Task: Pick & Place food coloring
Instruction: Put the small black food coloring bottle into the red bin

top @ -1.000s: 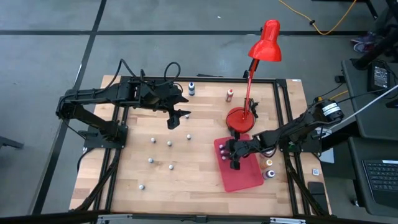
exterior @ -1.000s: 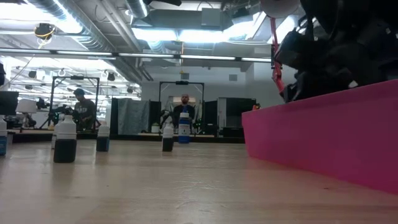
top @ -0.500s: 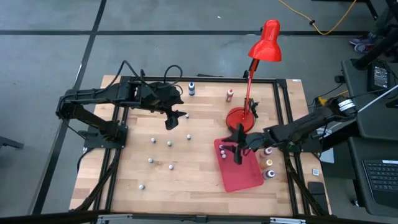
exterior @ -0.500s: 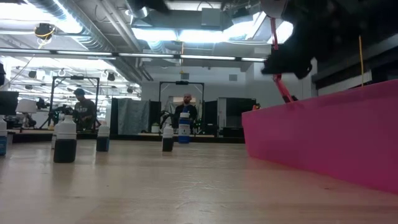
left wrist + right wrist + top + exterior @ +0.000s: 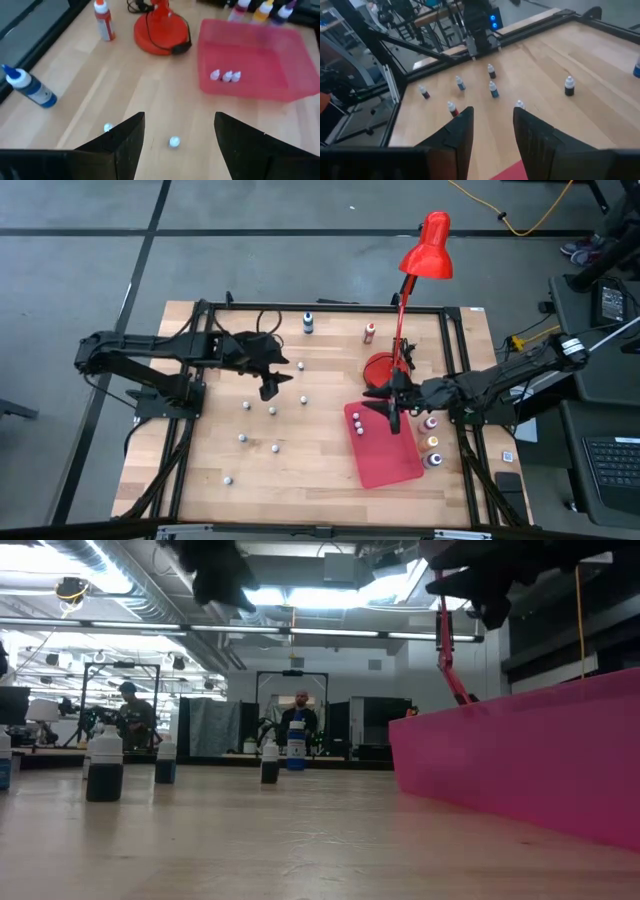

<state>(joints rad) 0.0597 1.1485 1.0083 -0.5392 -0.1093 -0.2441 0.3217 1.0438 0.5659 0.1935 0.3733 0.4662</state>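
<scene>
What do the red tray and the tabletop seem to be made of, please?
The red tray looks like moulded plastic: uniform colour, a slight sheen, and smooth raised walls. The tabletop looks like pale wood with a matte finish: parallel plank seams and grain lines show.

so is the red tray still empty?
No, the left wrist view shows three tiny pale-capped bottles lying in a row inside the red tray.
</scene>
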